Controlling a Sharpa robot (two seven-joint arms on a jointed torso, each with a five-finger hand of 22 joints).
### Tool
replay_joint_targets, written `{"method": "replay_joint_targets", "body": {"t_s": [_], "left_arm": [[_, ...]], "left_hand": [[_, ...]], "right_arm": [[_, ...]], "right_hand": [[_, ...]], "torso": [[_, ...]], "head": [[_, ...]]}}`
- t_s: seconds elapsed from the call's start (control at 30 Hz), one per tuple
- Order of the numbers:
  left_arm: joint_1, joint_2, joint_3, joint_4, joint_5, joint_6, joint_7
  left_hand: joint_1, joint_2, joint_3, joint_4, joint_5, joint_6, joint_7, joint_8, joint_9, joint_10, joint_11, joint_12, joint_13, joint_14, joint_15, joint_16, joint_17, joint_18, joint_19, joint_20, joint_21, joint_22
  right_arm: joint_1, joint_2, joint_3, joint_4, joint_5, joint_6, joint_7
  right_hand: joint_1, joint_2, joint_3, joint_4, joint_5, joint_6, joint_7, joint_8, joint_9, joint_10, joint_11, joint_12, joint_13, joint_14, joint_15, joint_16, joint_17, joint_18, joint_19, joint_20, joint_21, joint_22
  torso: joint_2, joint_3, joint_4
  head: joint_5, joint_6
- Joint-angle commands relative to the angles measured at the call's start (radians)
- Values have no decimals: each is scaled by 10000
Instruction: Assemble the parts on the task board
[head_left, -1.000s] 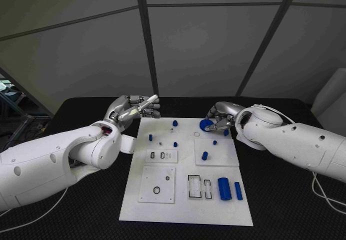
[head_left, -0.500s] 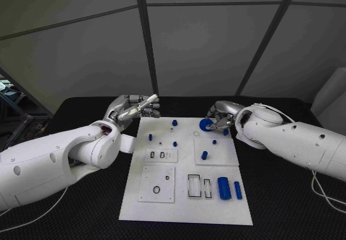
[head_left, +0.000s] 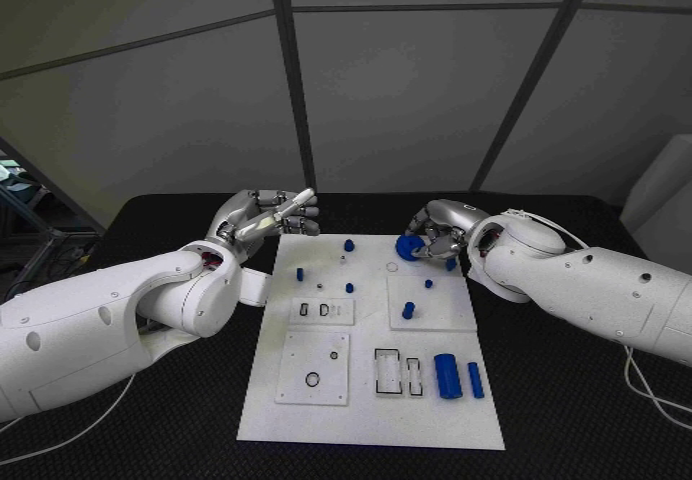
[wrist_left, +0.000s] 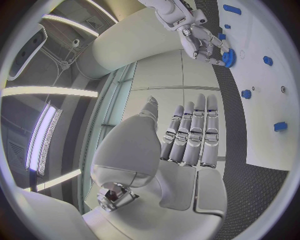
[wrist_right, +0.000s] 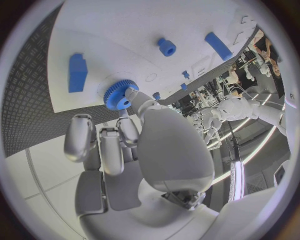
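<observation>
Black table (head_left: 577, 400) under white task board (head_left: 361, 410); your blue gear (head_left: 410, 247) sits at board's far right edge, pinched by right hand (head_left: 440, 232) fingertips; left hand (head_left: 264, 220) off far left corner, fingers straight together, holding nothing.

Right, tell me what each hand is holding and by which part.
The right hand holds a blue gear by its toothed rim and face, over the task board. The left hand holds nothing, fingers straight.
</observation>
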Motion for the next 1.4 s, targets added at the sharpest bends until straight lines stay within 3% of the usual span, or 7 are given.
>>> {"method": "replay_joint_targets", "body": {"t_s": [0.03, 0.17, 0.33, 0.73, 0.97, 1.4], "left_arm": [[14, 1, 4, -6, -27, 135, 2], [14, -3, 4, -21, -27, 133, 0], [14, 6, 4, -39, -27, 134, -1], [15, 26, 5, -79, -27, 130, 0], [16, 34, 5, -73, -27, 109, 12], [17, 54, 6, -74, -27, 99, 20]], "left_hand": [[-66, 58, -1, -68, -14, 30, 50, -44, -14, 20, 75, -31, 10, -85, 10, -42, 15, -143, -70, 26, -34, -16], [-66, 58, -1, -68, -14, 30, 50, -44, -14, 20, 75, -31, 10, -85, 10, -42, 15, -143, -70, 26, -34, -16], [-66, 58, -1, -68, -14, 30, 50, -44, -14, 20, 75, -31, 10, -85, 10, -42, 15, -143, -70, 26, -34, -16], [-58, 77, 6, -76, -14, 38, 45, -48, -12, 28, 73, -33, 13, -96, 9, -37, 20, -140, -77, 30, -33, -16], [-58, 77, 6, -76, -14, 38, 45, -48, -12, 28, 73, -33, 13, -96, 9, -37, 20, -140, -77, 30, -33, -16], [-57, 78, 6, -78, -14, 40, 44, -49, -12, 30, 72, -33, 14, -100, 10, -37, 21, -140, -80, 31, -34, -17]], "right_arm": [[24, -105, 7, 322, -279, -673, 66], [27, -215, 10, 802, -497, -806, -84], [30, -35, 12, 1086, -761, -840, -211], [32, 988, -5, 892, -1065, -744, -294], [30, 1535, -330, 448, -1082, -633, -316], [26, 2151, -515, -116, -1086, -428, -274]], "right_hand": [[-272, -53, 206, 72, 40, 581, -172, -65, 3, 90, 8, 75, 50, 743, -69, 49, 1097, -193, 85, -27, 53, 39], [-416, -154, 306, 56, 30, 610, -174, -109, -8, 127, 8, 108, 98, 749, -69, 62, 1128, -201, 107, -26, 78, 83], [-525, -217, 366, 58, -3, 617, -170, -148, -17, 135, 11, 109, 108, 753, -66, 69, 1147, -204, 114, -25, 88, 100], [-671, -265, 427, 86, -40, 617, -162, -198, -28, 144, 18, 110, 120, 754, -59, 72, 1156, -206, 118, -19, 95, 114], [-738, -283, 451, 101, -44, 611, -157, -225, -34, 139, 23, 101, 115, 754, -55, 72, 1158, -205, 113, -16, 91, 108], [-813, -305, 475, 117, -46, 586, -146, -265, -44, 128, 33, 90, 111, 757, -49, 80, 1177, -205, 111, -12, 90, 109]], "torso": [[-15, -4, -13], [-9, -17, -7], [4, -3, 10], [7, -18, 29], [6, -16, 19], [5, -3, 9]], "head": [[9, 9], [16, 37], [19, 37], [44, 12], [81, 5], [136, -27]]}}
